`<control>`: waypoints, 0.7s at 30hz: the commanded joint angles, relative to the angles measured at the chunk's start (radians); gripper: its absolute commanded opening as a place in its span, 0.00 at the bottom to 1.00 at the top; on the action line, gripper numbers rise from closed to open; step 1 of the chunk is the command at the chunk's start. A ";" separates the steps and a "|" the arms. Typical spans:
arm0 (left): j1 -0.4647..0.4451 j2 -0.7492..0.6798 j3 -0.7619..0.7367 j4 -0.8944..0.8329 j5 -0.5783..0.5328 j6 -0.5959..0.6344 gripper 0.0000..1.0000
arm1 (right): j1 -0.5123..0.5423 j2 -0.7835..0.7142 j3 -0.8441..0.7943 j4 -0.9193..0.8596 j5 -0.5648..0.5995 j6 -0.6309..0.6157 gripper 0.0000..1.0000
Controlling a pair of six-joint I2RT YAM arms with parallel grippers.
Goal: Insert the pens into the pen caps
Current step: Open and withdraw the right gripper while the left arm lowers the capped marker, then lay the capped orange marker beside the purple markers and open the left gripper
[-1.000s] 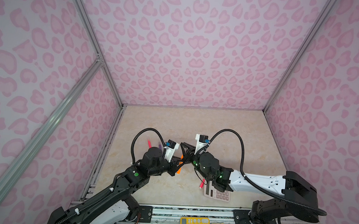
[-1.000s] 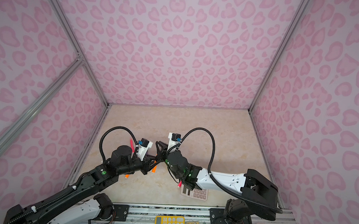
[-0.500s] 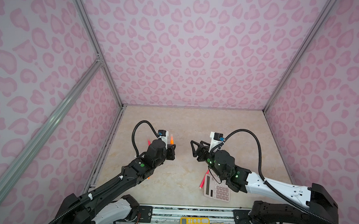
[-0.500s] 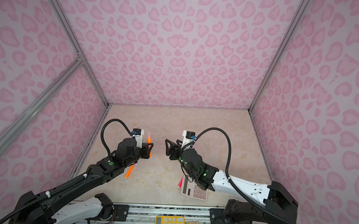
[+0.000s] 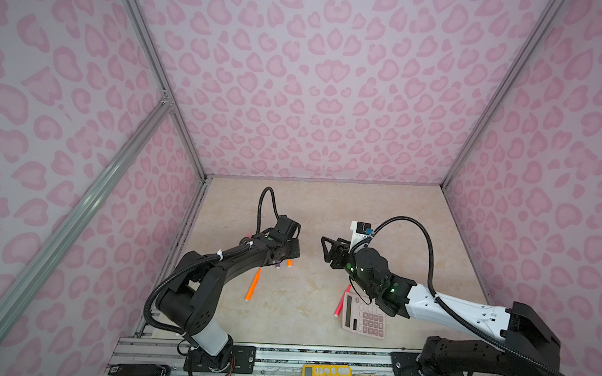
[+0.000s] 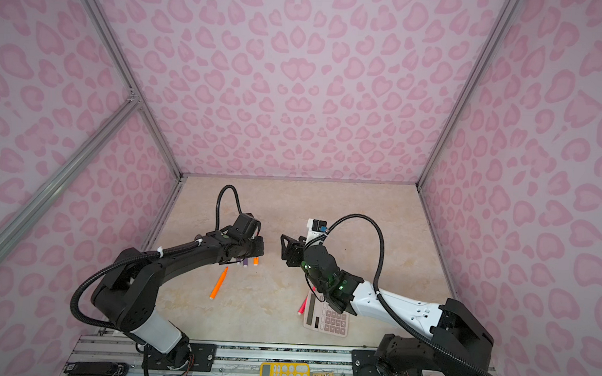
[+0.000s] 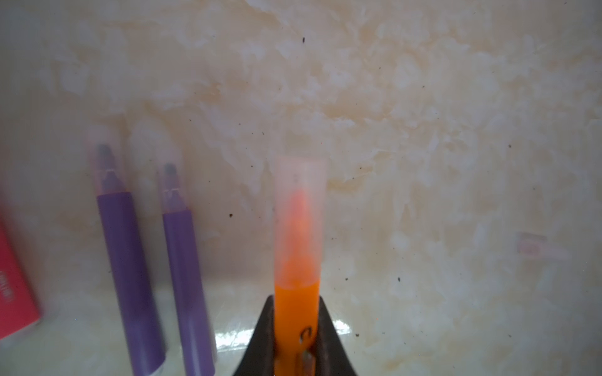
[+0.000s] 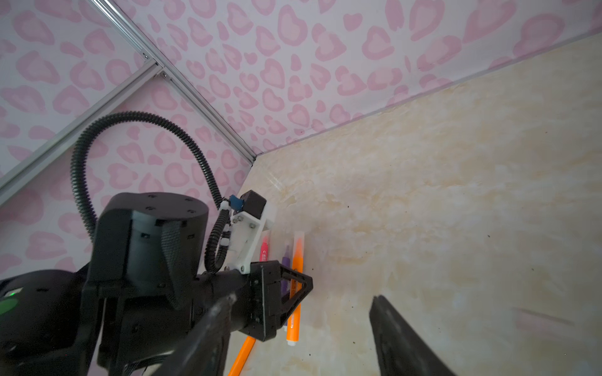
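Pinched tight across the barrel in the left gripper (image 7: 295,325): an orange pen (image 7: 295,302), with a clear cap (image 7: 299,195) seated over its tip. Held low at the table (image 7: 391,97), left of the middle in both top views; touching the surface or not, cannot tell. Just beside that pen, lying parallel: 2 purple pens (image 7: 130,260), each with a clear cap over the tip, and past them a pink-red pen (image 7: 13,276), cut off by the edge of the left wrist view. On the other side, well apart: 1 faint loose cap (image 7: 531,247) flat on the table. Nearer the robot in a top view, lying free: a 2nd orange pen (image 5: 253,284), tapered tip pointing toward the left gripper. Spread wide and holding nothing: the right gripper (image 5: 327,252), up above the middle of the table, facing the left one. Under the right arm: a pink calculator (image 5: 365,318), with another pink-red pen (image 5: 341,300) along its left edge.
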 commanded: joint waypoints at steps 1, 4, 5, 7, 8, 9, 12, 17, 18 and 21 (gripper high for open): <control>0.001 0.064 0.045 -0.088 -0.001 0.009 0.04 | -0.014 0.008 0.013 -0.003 -0.020 0.007 0.69; 0.001 0.100 0.063 -0.102 0.000 0.008 0.04 | -0.024 0.005 -0.004 0.015 -0.022 0.011 0.69; 0.001 0.105 0.070 -0.109 -0.002 0.009 0.03 | -0.028 0.006 -0.011 0.026 -0.023 0.010 0.69; 0.001 0.114 0.077 -0.119 -0.008 0.009 0.12 | -0.034 0.006 -0.011 0.025 -0.022 0.005 0.69; 0.001 0.116 0.080 -0.126 -0.012 0.009 0.20 | -0.042 0.006 -0.006 0.010 -0.026 0.007 0.69; 0.001 0.119 0.085 -0.132 -0.021 0.008 0.26 | -0.051 0.005 0.003 -0.005 -0.029 0.006 0.69; 0.001 0.119 0.082 -0.134 -0.020 0.005 0.33 | -0.079 -0.001 0.000 -0.019 -0.033 0.006 0.70; 0.001 0.104 0.078 -0.137 -0.027 0.006 0.38 | -0.134 -0.024 -0.034 -0.011 -0.040 0.011 0.70; 0.001 0.093 0.072 -0.133 -0.024 0.009 0.40 | -0.148 -0.032 -0.033 -0.021 -0.043 0.010 0.70; -0.003 0.035 0.040 -0.099 -0.010 0.019 0.42 | -0.179 -0.052 -0.030 -0.063 -0.027 0.002 0.70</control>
